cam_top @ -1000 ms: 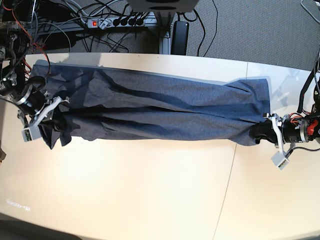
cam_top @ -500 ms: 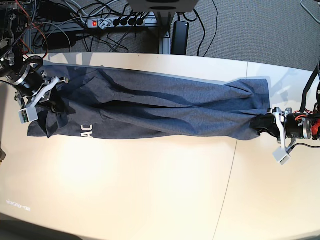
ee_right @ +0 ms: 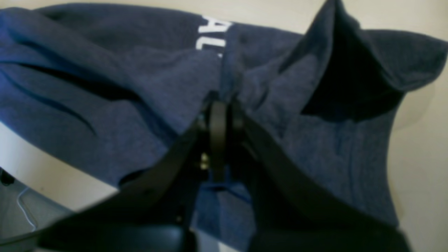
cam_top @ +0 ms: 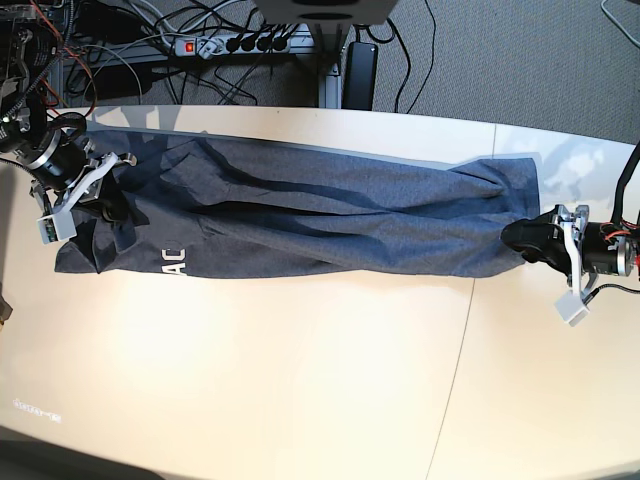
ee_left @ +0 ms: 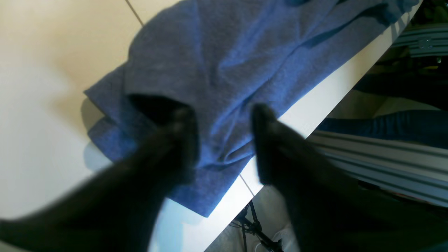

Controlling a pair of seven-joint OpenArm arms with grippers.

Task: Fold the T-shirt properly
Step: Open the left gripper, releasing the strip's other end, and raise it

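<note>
**Base view: shirt stretched across the table, one end let go**

The bare pale table (cam_top: 300,390) filled the foreground. Beyond it the T-shirt (cam_top: 330,215) lay pulled out long across the tabletop, rumpled lengthwise. White block letters reading "AC" (cam_top: 174,267) showed on its near edge; the right wrist view caught part of the same print, "AL" or similar, cut off by a fold.

The left gripper (cam_top: 522,240) sat just at the shirt's end with its jaws spread apart; the left wrist view showed cloth lying between the fingers (ee_left: 182,140), ungripped. The right gripper (ee_right: 218,105) was clenched on a bunched fold of the shirt.

Farthest back, a power strip (cam_top: 235,44) and cables lay on the grey floor.
</note>
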